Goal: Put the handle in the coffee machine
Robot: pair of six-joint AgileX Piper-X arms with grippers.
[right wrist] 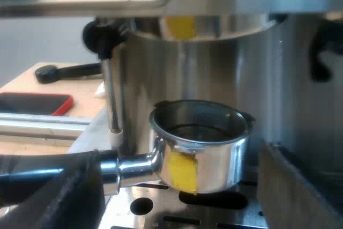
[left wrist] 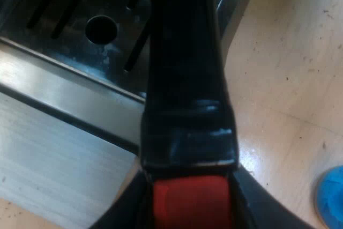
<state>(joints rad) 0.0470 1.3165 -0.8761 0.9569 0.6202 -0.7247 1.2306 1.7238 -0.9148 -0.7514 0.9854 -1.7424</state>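
Observation:
The holder's dark handle (left wrist: 185, 68) runs away from me over the machine's drip tray (left wrist: 80, 30), its red end (left wrist: 193, 202) nearest the camera. My left gripper (left wrist: 188, 210) is shut on that handle, with black fingers (left wrist: 126, 210) on both sides of the red end. The metal holder (right wrist: 201, 143), marked with a yellow patch, hangs level just below the machine's round brew head (right wrist: 214, 25), apart from it. My right gripper (right wrist: 179, 191) stands open close to the holder's basket, with nothing between its fingers (right wrist: 59, 197).
The espresso machine (right wrist: 278, 79) rises behind the holder, and its steam wand (right wrist: 111, 95) hangs beside the basket. A blue tamper (left wrist: 331, 197) sits on the wooden table by the tray's corner. Farther off lie a red flat object (right wrist: 37, 103) and a black-handled tool (right wrist: 64, 71).

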